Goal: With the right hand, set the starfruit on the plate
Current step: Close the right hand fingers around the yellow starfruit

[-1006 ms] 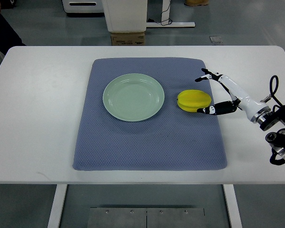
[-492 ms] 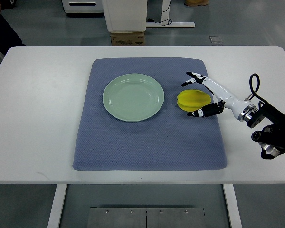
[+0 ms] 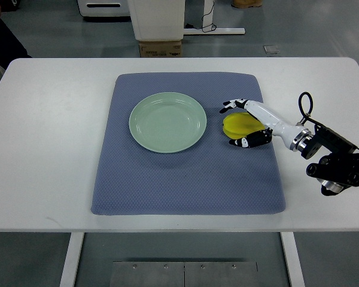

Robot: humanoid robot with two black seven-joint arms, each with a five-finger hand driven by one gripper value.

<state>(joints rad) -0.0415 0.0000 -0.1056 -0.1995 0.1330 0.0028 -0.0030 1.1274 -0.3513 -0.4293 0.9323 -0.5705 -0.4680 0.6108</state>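
Table point(image 3: 48, 149): white top, smooth, faint sheen.
Mat point(image 3: 185, 179): blue-grey cloth — finely dimpled weave, matt.
Plate point(image 3: 168, 122): pale green, glazed look, smooth.
Starfruit point(image 3: 238, 125): yellow skin, waxy, slightly glossy.
Right hand point(image 3: 246, 122): glossy white shell — black fingertips.

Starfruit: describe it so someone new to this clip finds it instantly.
On the white table lies a blue-grey mat. Right of the pale green plate on that mat, the starfruit sits under the right hand. It is the only yellow thing there.
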